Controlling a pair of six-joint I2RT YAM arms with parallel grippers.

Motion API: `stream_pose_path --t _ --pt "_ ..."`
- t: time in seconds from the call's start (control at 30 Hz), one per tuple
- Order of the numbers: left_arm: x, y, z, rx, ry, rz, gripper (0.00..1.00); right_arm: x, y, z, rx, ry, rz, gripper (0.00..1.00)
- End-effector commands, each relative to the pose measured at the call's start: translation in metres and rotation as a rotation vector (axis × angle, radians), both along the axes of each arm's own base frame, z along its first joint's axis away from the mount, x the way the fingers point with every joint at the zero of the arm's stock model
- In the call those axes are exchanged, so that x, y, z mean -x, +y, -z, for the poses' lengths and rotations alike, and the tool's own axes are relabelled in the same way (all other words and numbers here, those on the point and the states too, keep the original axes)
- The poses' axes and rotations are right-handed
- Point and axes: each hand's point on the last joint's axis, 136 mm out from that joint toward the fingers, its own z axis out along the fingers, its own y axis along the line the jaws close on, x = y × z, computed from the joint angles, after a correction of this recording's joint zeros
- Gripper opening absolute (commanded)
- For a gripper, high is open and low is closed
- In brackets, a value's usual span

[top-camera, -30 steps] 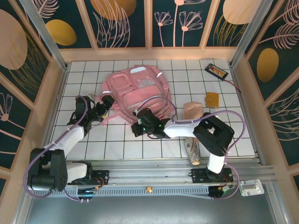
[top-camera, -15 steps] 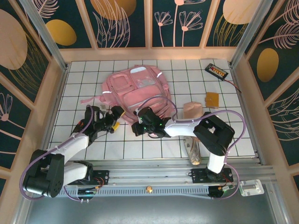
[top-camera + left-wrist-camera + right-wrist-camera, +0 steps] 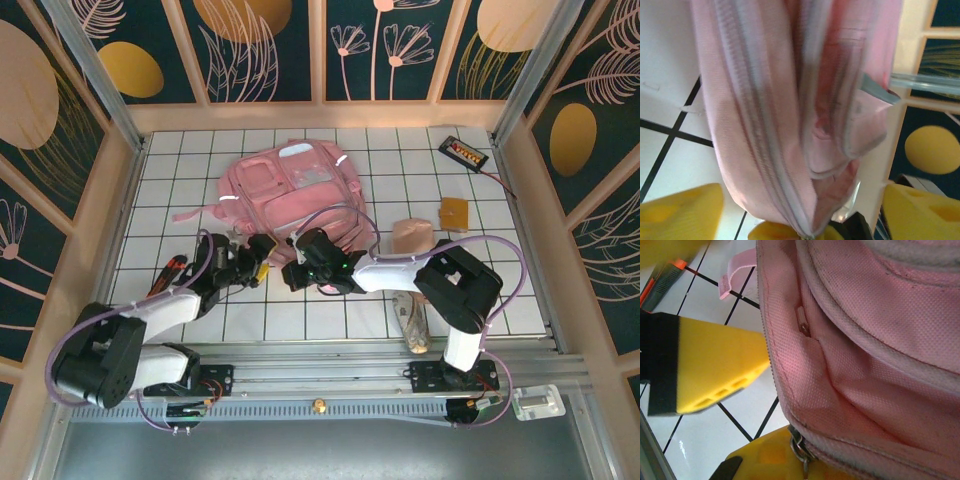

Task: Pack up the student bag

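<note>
The student bag (image 3: 290, 190), a soft pink backpack, lies on the white gridded table (image 3: 470, 290). My right gripper (image 3: 297, 270) is shut on its near edge. In the right wrist view the metal zip pull (image 3: 801, 447) sits against my yellow finger, under the pink fabric (image 3: 880, 365). My left gripper (image 3: 258, 260) is just left of the right one, at the same edge. In the left wrist view its yellow fingers (image 3: 680, 210) stand apart, with the bag's zipped seam (image 3: 765, 150) hanging between them and a gap on the right side.
A black pack with a wire (image 3: 464, 152) lies at the back right. A brown square (image 3: 454, 212) and a beige pouch (image 3: 412, 235) lie right of the bag. A long bundle (image 3: 412, 322) rests near the front edge. An orange-black tool (image 3: 170, 270) lies at the left.
My left arm has swung right from the bag's left strap to its near edge beside the right gripper, and its jaws have narrowed a little. The right gripper has barely moved.
</note>
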Motion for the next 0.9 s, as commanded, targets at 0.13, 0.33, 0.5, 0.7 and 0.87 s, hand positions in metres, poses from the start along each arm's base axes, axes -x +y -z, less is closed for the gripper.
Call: stream_pose_path --t 0.13,0.33,0.5,0.7,0.87 --pt "-0.019 -0.009 0.006 0.053 -0.017 -0.035 0.55 0.0 0.002 -0.004 -0.007 -0.011 -0.005 0.0" --pt "-0.022 -0.005 0.01 0.016 -0.046 -0.047 0.08 0.0 -0.004 0.0 0.013 -0.011 0.012 0.0" --pt "-0.018 0.001 0.015 -0.051 -0.056 -0.033 0.0 -0.003 -0.025 -0.001 0.053 -0.015 0.05 0.0" --pt "-0.015 0.005 0.018 -0.094 -0.064 -0.017 0.0 -0.007 -0.074 -0.003 0.109 -0.022 0.109 0.0" --pt "-0.013 0.006 0.018 -0.111 -0.074 0.0 0.0 -0.023 -0.118 -0.009 0.128 -0.033 0.188 0.0"
